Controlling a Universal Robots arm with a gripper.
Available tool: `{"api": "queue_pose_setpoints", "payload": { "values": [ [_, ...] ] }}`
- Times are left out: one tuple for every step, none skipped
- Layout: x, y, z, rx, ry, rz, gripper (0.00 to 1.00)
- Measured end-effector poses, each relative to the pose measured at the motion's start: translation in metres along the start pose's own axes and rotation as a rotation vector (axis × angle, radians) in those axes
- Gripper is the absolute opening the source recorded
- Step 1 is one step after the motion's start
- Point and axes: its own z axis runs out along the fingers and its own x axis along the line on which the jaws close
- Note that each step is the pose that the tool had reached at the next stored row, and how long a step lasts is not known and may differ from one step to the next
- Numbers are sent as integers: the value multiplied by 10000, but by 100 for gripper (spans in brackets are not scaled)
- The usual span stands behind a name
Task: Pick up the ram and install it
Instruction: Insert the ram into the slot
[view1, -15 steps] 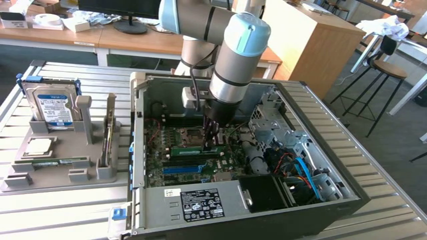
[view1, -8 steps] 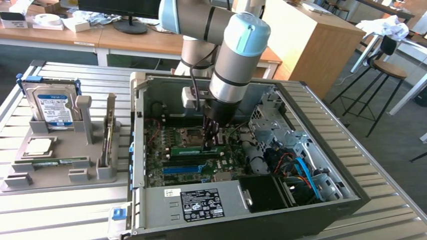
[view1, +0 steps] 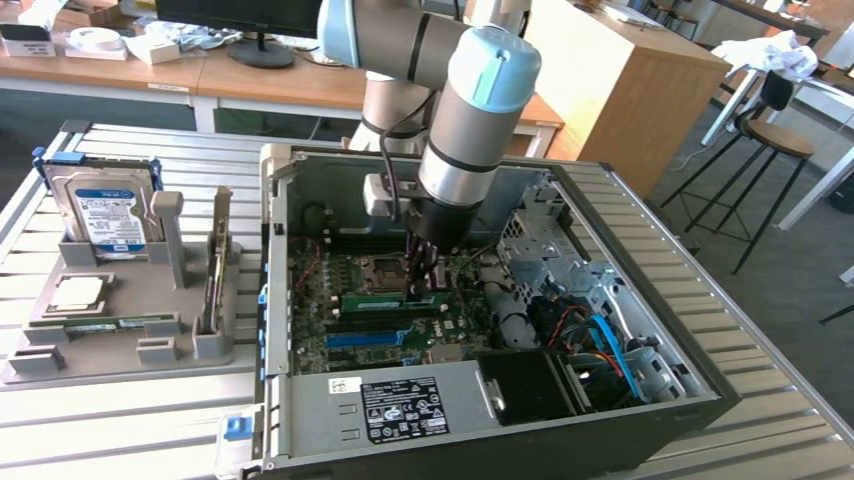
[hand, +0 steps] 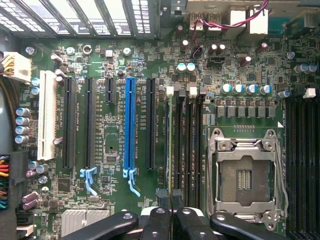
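Observation:
The ram is a thin green stick standing on edge on the motherboard, just beside the empty processor socket. In the wrist view the ram shows edge-on as a narrow green line along the black memory slots. My gripper reaches straight down into the open computer case. Its black fingers meet over the end of the stick towards the exterior view's right. In the wrist view my gripper is shut on the ram's edge.
The case wall surrounds the arm, with blue and orange cables at the exterior view's right. A grey fixture outside the case holds a hard drive, a silver processor, an upright expansion card and another green stick.

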Motion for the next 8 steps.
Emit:
{"api": "queue_pose_setpoints", "payload": {
  "values": [
    [0,0,0,-3,0,-1,11],
    [0,-1,0,-2,1,-1,11],
    [0,-1,2,-3,1,-1,11],
    [-1,-1,5,-2,-2,-1,11],
    [-1,-1,8,-2,-2,-1,11],
    [-1,-1,9,-4,1,-1,11],
    [-1,-1,10,-4,2,-1,11],
    [-1,-1,10,-5,2,-1,11]
  ]
}}
